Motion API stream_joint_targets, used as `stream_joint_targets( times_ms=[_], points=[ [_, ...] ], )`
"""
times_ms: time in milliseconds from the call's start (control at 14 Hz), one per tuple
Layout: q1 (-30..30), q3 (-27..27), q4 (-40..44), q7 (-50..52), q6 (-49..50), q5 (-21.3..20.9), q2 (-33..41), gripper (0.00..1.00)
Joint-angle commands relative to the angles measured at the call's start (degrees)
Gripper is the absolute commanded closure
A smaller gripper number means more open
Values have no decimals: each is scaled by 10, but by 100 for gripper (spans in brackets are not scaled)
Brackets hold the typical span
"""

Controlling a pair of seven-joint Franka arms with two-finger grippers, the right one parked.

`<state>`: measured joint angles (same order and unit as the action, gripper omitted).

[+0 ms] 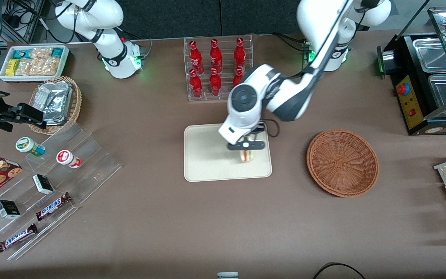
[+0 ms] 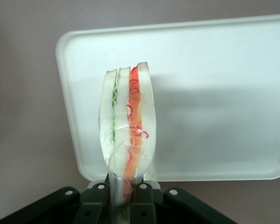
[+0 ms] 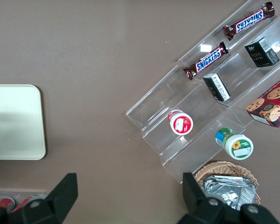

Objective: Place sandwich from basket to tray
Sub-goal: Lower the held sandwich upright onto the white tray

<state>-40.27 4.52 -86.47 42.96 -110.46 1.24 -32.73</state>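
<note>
Jaws (image 1: pixel 247 149) clamped on the sandwich (image 2: pixel 128 135) — frame centre, over the tray (image 1: pixel 207 155) — basket (image 1: pixel 342 162) well apart.

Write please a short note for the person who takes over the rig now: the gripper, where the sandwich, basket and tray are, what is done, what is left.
Gripper: over the tray, jaws shut on the sandwich, which is held edge-up.
Sandwich: out of the basket, above the tray's side nearest the basket; it does not touch the tray surface.
Basket: empty, beside the tray toward the working arm's end.
Tray: nothing lying on it.
Done: pick-up and carry to the tray.
Left: lower the sandwich, open the jaws, pull the arm away.
</note>
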Motion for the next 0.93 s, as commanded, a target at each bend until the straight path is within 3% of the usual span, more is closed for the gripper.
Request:
stream_joint_targets(
  times_ms=[0, 857],
  points=[
    [-33, -8, 47, 21, -18, 2, -45, 100],
    [-64, -11, 36, 54, -66, -9, -81, 100]
  ],
)
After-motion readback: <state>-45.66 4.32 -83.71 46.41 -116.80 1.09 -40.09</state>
